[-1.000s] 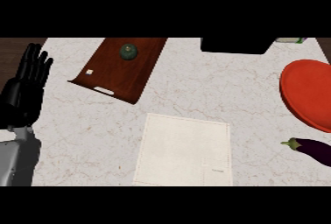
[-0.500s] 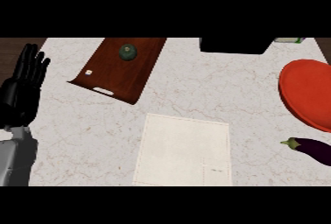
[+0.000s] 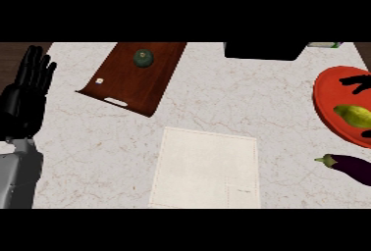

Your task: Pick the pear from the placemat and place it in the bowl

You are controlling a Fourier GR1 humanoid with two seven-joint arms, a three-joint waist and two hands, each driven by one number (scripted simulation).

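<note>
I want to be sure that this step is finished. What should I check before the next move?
1. Pear off the placemat: ok, no pear on it.
2. Pear inside the red bowl: ok.
3. Right hand released from the pear: cannot tell, as it shows only partly, over the bowl at the view's right edge.
4. Left hand out of the way: ok, it rests open at the left edge.
5. Eggplant not in the bowl: ok, it lies on the counter beside it.
</note>
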